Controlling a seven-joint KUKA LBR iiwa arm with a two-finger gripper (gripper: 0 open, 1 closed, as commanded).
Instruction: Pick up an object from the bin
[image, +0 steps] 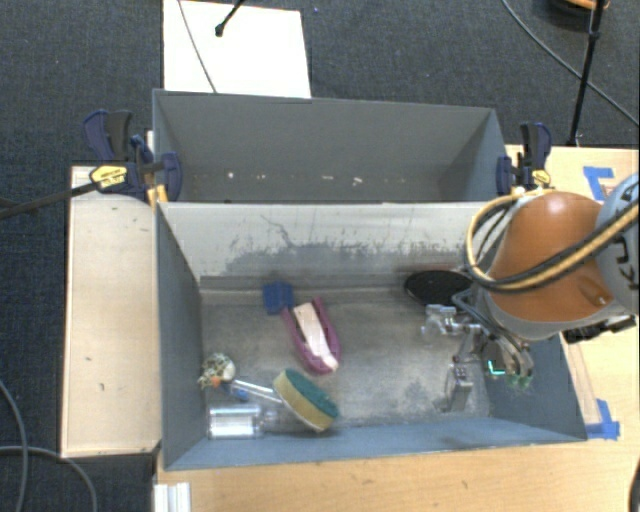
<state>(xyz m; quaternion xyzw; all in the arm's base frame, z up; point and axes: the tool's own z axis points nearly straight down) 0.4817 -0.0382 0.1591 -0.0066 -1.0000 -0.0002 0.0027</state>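
In the grey bin (180, 330), the front left corner holds a small speckled ball (215, 371) and a clear plastic container (234, 421). Just right of these lie a blue block (278, 296), a purple and pink piece (315, 336) and a round tan and teal disc (306, 399). A black oval thing (436, 287) rests against the back wall. The tool (458, 388) hangs low over bare floor at the right, nearest the black oval thing; I cannot tell whether it is open or closed.

Gripper (458, 390) low, pointing downward
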